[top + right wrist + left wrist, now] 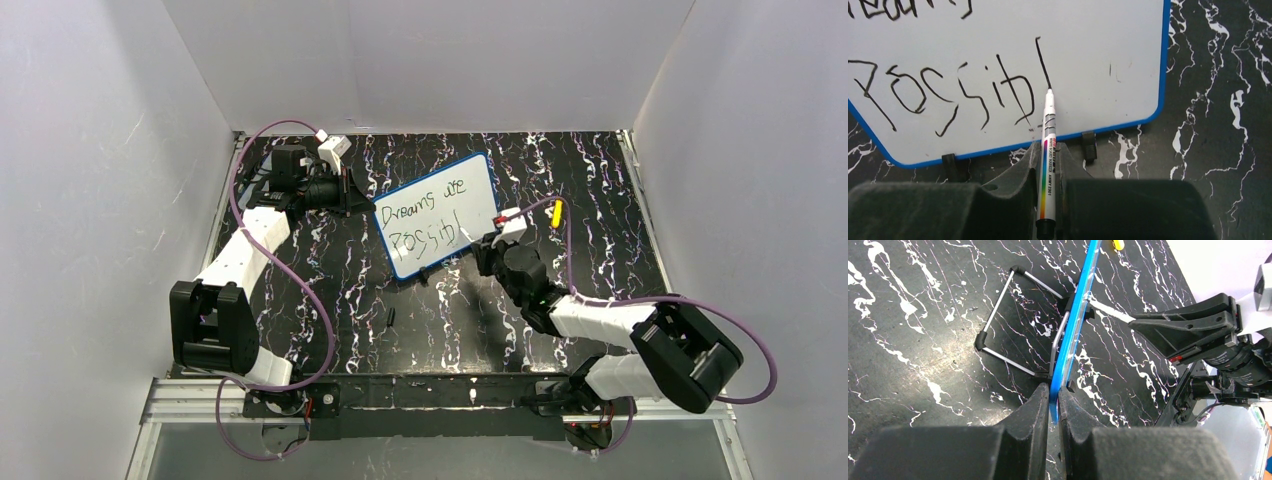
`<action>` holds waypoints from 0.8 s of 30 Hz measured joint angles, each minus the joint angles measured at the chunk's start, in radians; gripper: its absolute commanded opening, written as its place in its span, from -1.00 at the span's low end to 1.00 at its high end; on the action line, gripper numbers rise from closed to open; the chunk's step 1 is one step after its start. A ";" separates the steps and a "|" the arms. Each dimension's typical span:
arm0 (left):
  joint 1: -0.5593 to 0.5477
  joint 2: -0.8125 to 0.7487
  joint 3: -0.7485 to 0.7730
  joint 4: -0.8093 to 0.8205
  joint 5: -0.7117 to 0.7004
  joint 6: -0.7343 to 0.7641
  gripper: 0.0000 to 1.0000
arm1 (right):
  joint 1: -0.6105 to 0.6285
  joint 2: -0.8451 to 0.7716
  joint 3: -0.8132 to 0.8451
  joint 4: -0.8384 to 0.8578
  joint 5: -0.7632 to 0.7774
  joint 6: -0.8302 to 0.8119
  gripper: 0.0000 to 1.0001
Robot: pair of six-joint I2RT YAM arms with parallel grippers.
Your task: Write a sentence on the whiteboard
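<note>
The whiteboard, white with a blue rim, stands tilted on the black marbled table. The sentence reads "Dreams are" above "Possibl". In the right wrist view the lower row ends in a tall stroke. My right gripper is shut on a white marker whose tip touches the board at the foot of that stroke. My left gripper is shut on the whiteboard's blue edge, holding its left side.
A yellow item lies right of the board. A small black cap lies on the table in front. A wire stand props the board from behind. White walls enclose the table.
</note>
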 measured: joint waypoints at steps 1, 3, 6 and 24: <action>0.000 0.000 0.000 0.000 0.000 0.000 -1.00 | 0.000 -0.001 -0.008 -0.001 0.000 0.005 -0.97; 0.000 0.000 0.000 0.000 0.000 0.000 -1.00 | 0.000 -0.011 -0.032 -0.008 -0.001 0.018 -0.97; 0.000 0.000 0.000 0.000 0.001 0.000 -1.00 | 0.000 -0.037 -0.075 -0.048 -0.003 0.041 -0.97; 0.000 0.000 0.000 0.005 0.006 0.000 -1.00 | -0.074 -0.079 -0.014 -0.091 -0.039 0.010 -0.97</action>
